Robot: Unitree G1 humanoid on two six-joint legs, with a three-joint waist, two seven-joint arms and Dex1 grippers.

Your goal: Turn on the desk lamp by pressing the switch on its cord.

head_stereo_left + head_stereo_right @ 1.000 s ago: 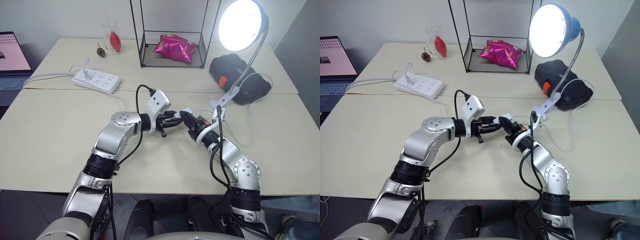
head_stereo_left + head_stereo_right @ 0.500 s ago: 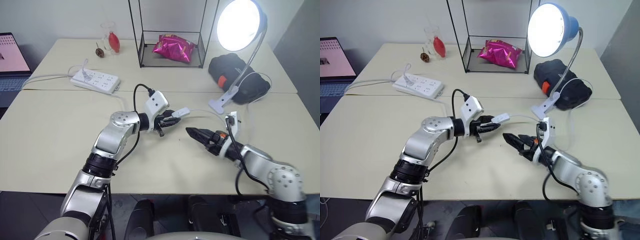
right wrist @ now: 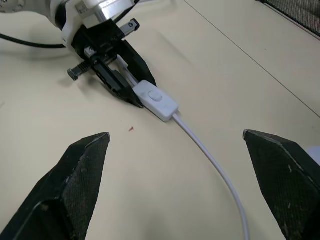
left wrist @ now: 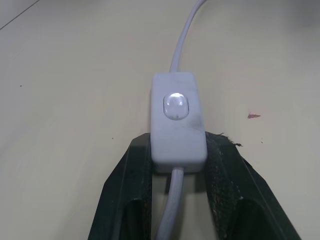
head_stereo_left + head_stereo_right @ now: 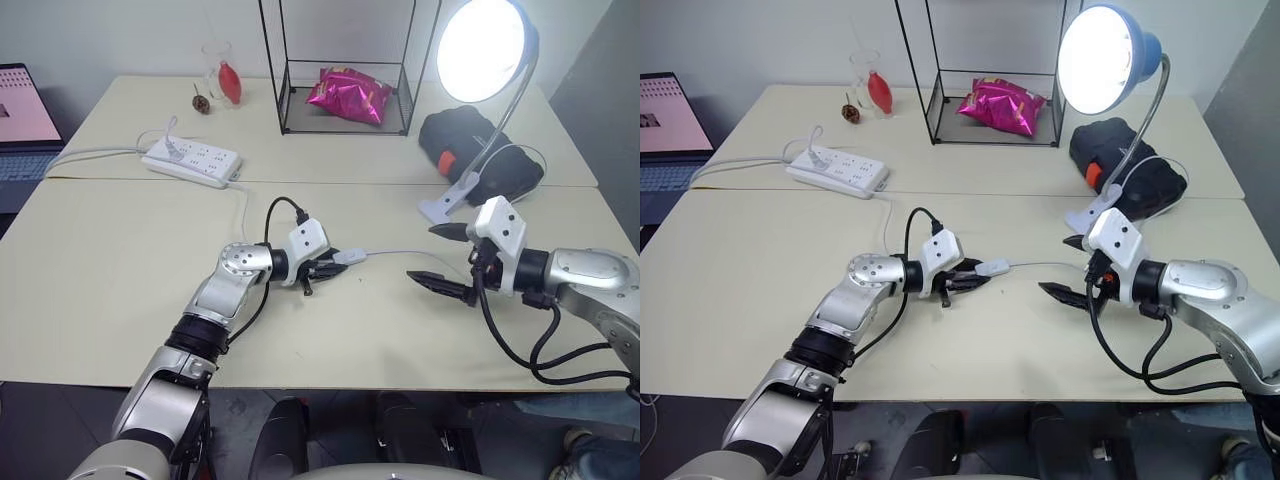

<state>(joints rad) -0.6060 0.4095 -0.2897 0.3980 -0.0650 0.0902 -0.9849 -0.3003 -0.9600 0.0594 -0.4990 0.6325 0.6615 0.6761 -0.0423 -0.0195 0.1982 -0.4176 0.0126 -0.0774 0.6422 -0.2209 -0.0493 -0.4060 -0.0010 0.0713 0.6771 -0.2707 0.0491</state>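
Note:
The desk lamp (image 5: 1110, 55) is lit, its blue shade at the back right and its white clip base (image 5: 445, 200) on the table. The thin white cord (image 5: 400, 252) runs from there to the small white switch (image 5: 349, 258) lying low over the middle of the table. My left gripper (image 5: 325, 268) is shut on the switch's near end; the left wrist view shows the switch (image 4: 177, 117) pinched between both black fingers, its rocker facing up. My right gripper (image 5: 440, 258) hangs open to the right of the switch, apart from it, one finger above the other.
A white power strip (image 5: 193, 160) lies at the back left, with a laptop (image 5: 20, 110) beyond it. A black wire frame with a pink bag (image 5: 347, 95) stands at the back centre. A black bag (image 5: 480, 150) sits behind the lamp base.
My right gripper has pulled back to the right from the switch, rolled over and opened wide. My left gripper has sunk toward the table with the switch. The lamp stays lit.

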